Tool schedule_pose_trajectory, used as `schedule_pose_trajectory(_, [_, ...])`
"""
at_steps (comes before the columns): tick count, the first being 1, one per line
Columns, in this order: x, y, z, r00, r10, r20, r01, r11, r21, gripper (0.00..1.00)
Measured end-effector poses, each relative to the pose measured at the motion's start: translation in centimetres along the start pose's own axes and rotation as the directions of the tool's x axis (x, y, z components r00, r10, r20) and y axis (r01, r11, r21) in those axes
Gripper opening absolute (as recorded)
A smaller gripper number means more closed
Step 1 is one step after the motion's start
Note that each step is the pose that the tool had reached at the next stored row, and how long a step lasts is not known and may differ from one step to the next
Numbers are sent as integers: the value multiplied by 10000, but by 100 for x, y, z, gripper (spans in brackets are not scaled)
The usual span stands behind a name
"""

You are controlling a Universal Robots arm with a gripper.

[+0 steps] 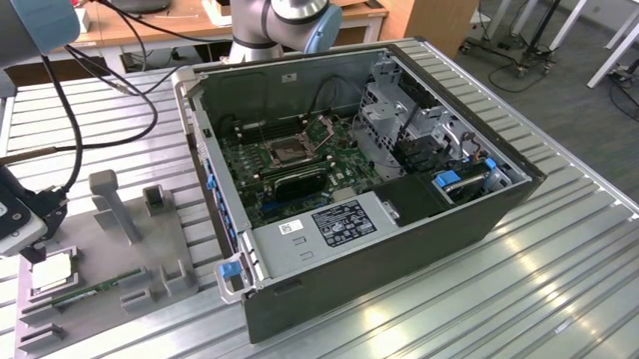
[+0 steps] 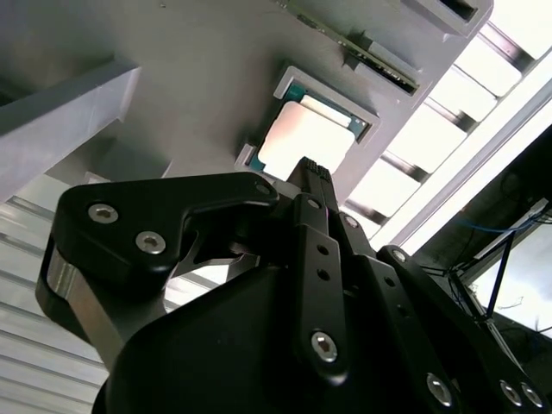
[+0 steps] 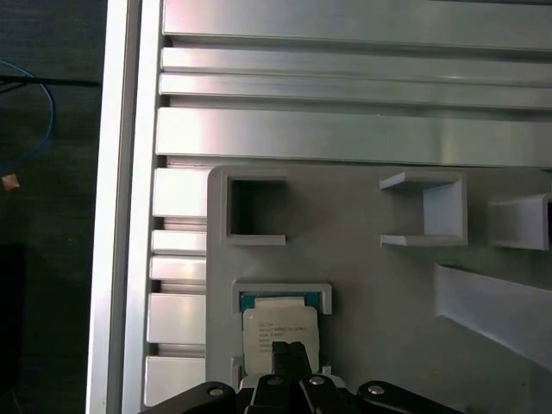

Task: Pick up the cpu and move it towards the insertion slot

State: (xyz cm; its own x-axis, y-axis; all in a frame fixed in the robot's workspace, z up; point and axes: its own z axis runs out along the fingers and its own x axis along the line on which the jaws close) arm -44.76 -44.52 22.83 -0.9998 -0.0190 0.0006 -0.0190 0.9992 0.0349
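Note:
The cpu [image 1: 50, 274] lies flat in a square nest on the grey holder plate [image 1: 150, 250] at the exterior view's left. Its silver top shows in both wrist views [image 2: 302, 138] [image 3: 278, 326]. My gripper [image 1: 35, 254] hangs right over it, black fingertips pressed together and shut [image 2: 308, 168] [image 3: 286, 352] above the chip's edge. I cannot tell whether they touch it. The insertion slot [image 1: 289, 153], a silver frame around a dark centre, sits on the green motherboard inside the open computer case, far to the exterior view's right of my gripper.
The open case [image 1: 399, 247] stands on a ribbed metal table. A green memory stick [image 1: 95, 288] [image 2: 371, 60] lies on the holder plate next to the cpu. A tall grey post [image 1: 112, 203] and small brackets rise from the plate. Black cables [image 1: 100, 112] trail behind.

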Motion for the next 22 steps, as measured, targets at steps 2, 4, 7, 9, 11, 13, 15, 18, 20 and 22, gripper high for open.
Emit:
schedule_pose_trajectory(2, [0,-3,19,10000,0,2,0,10000,-1,11])
schedule_pose_trajectory(4, [0,-4,34,10000,0,0,0,10000,0,11])
schedule_pose_trajectory(7, [-1,-10,45,10000,-2,-1,2,10000,1,11])
schedule_pose_trajectory(9, [0,-25,51,10000,-1,0,1,10000,0,11])
schedule_pose_trajectory(11, [0,-34,59,10000,-1,1,1,10000,-1,11])
schedule_pose_trajectory(13, [1,-36,77,10000,1,2,-1,10000,-1,11])
schedule_pose_trajectory(15, [0,-39,88,10000,-1,-1,1,10000,1,11])
schedule_pose_trajectory(18, [0,-39,91,10000,0,-1,0,10000,1,11])
schedule_pose_trajectory(20, [0,-38,99,10000,-1,3,1,10000,-2,11])
schedule_pose_trajectory(22, [0,-39,110,10000,-1,0,1,10000,0,11])
